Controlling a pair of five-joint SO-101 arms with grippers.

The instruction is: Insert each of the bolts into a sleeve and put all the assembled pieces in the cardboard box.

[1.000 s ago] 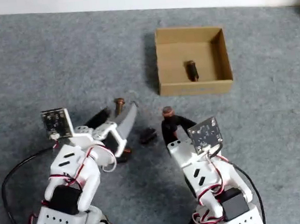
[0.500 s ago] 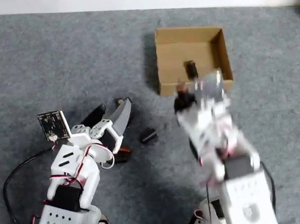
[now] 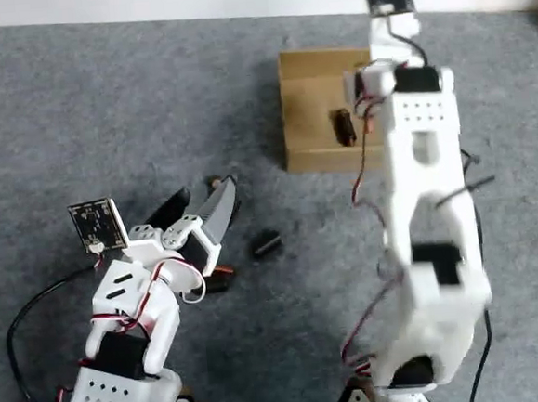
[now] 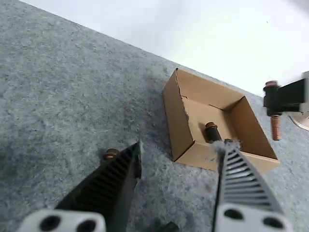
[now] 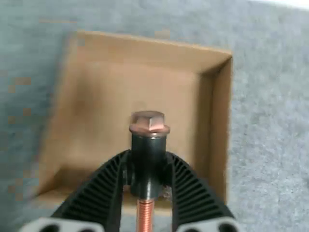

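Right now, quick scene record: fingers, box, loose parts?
right gripper: fingers shut on held piece, over cardboard box
left gripper: fingers open, loose bolt by one fingertip
in box: boxed piece, lying down
on carpet: loose sleeve, between the arms

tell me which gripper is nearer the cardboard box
Right. The right gripper hangs over the cardboard box, holding a sleeved bolt; the left gripper sits well short of it.
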